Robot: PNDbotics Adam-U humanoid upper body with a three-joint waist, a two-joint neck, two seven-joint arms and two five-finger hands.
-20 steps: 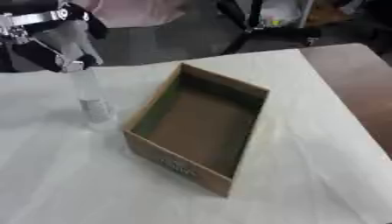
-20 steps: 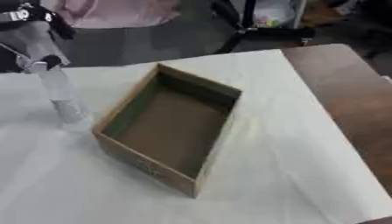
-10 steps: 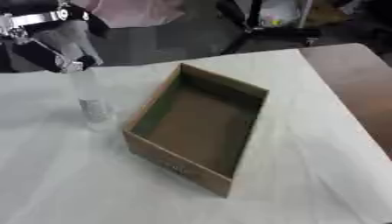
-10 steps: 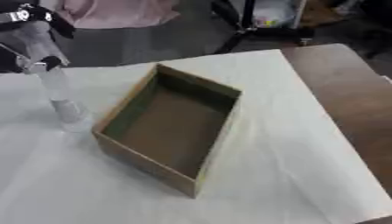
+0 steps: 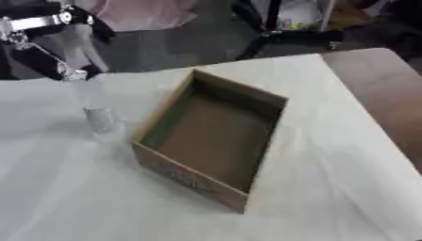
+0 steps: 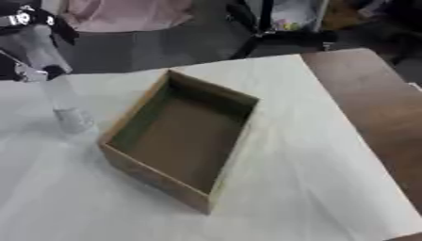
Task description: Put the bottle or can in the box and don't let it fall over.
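Okay, my left hand is closed round the top of the clear bottle, standing left of the box. Looks light, slick, tippy; I'd hold mid-body.

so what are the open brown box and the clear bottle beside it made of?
Open brown box: looks like cardboard, matte, with thin flat walls and folded corners. Clear bottle: probably transparent plastic, since the white cloth shows through it; glass cannot be ruled out.
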